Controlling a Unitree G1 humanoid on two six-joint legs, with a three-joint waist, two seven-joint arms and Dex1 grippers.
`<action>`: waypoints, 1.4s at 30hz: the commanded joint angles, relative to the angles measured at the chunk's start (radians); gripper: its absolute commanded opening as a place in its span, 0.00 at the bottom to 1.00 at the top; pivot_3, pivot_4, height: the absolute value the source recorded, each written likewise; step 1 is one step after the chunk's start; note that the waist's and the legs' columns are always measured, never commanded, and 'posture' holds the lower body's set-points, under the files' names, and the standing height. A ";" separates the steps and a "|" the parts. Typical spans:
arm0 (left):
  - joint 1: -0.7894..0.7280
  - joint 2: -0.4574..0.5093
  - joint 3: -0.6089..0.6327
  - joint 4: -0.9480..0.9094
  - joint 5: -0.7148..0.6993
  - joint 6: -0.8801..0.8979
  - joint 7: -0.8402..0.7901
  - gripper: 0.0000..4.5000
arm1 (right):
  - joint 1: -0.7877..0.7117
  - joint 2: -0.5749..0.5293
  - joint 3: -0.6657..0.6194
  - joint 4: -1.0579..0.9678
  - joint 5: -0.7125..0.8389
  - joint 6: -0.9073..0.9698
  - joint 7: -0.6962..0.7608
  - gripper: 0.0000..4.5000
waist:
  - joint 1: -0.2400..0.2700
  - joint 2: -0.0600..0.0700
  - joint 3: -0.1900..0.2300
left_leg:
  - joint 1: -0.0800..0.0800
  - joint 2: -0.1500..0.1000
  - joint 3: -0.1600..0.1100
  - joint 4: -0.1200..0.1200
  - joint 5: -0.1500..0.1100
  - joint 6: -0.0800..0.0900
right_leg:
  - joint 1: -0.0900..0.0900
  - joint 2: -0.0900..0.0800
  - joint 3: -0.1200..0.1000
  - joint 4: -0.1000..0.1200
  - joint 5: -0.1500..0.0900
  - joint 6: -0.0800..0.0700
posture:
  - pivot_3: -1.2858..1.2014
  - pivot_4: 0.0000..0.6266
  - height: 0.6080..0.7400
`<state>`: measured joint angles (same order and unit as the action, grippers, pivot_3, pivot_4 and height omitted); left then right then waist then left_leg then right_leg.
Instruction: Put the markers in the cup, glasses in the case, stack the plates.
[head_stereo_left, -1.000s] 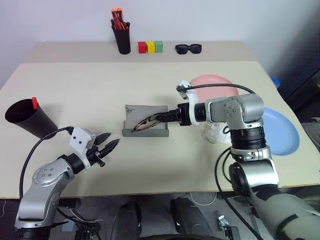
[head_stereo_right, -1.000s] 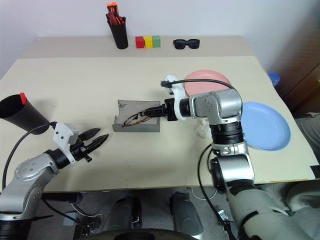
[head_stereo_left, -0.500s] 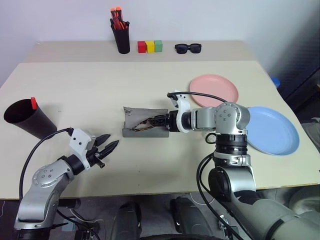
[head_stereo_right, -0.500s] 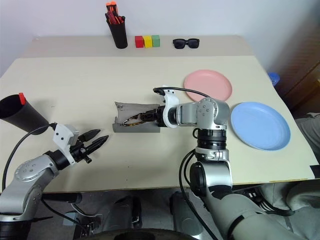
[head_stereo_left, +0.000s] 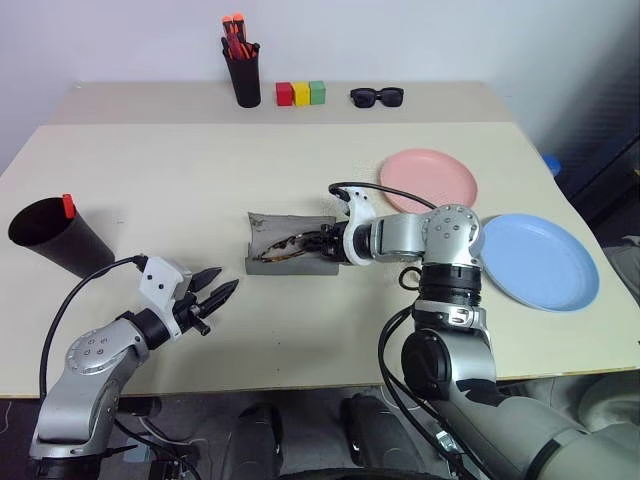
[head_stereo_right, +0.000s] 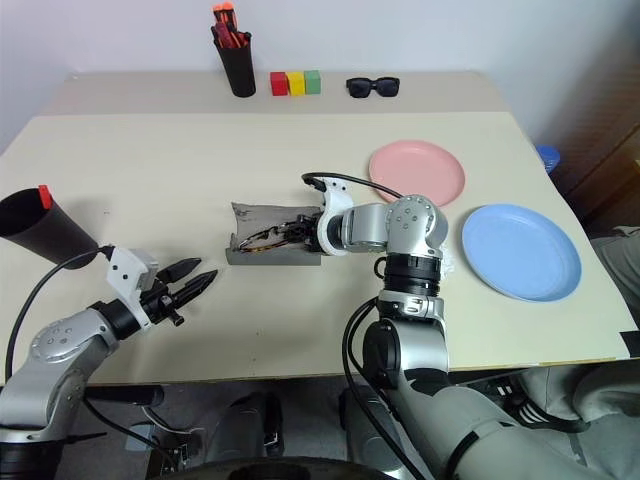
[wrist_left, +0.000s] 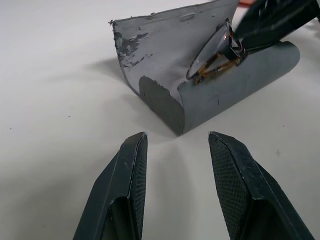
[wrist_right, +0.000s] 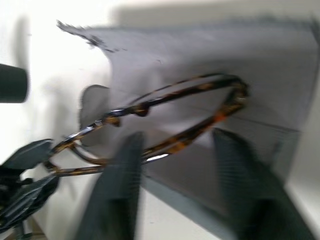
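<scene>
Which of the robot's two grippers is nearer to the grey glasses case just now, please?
The right. The right gripper reaches into the open case beside the glasses; the left gripper hovers apart from the case, nearer the robot.

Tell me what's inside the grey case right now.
The glasses lie in the open case, lenses tilted up against the lid, with the right hand at that end. The case floor beneath them is visible.

Glasses (wrist_right: 165, 117) lie in open grey case (wrist_right: 200, 75).
</scene>
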<state>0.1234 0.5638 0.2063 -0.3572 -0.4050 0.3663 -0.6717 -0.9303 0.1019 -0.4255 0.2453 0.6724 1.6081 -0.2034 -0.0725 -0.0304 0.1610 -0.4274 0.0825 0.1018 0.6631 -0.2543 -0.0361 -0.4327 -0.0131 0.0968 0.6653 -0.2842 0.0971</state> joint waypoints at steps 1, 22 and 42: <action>0.004 -0.002 0.002 -0.026 -0.004 -0.011 0.003 0.43 | -0.022 0.013 -0.011 -0.004 0.021 0.006 -0.021 0.01 | 0.000 0.000 0.000 | 0.000 0.000 0.000 0.000 0.000 0.000 | 0.000 0.000 0.000 0.000 0.000 0.000 | 0.52 0.24 0.87; 0.005 0.002 0.014 -0.016 -0.004 -0.014 0.003 0.43 | -0.074 -0.099 0.142 -0.093 -0.002 -0.021 0.193 0.19 | 0.000 0.000 0.000 | -0.001 0.000 0.000 -0.002 0.000 0.000 | -0.002 0.000 0.000 -0.001 -0.001 -0.002 | 0.52 0.24 0.87; -0.002 0.008 0.012 -0.010 -0.002 -0.013 -0.005 0.43 | -0.005 0.033 0.077 -0.086 -0.077 0.006 0.116 0.87 | -0.001 0.000 0.000 | -0.001 0.000 0.000 -0.002 0.000 0.000 | -0.002 0.000 0.000 -0.002 -0.001 -0.002 | 0.52 0.24 0.87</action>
<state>0.1244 0.5639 0.2075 -0.3555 -0.4048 0.3659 -0.6742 -0.9216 0.1245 -0.3407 0.1629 0.6067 1.6078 -0.0898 -0.0731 -0.0301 0.1613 -0.4287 0.0827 0.1022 0.6607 -0.2544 -0.0360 -0.4350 -0.0136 0.0970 0.6636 -0.2854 0.0950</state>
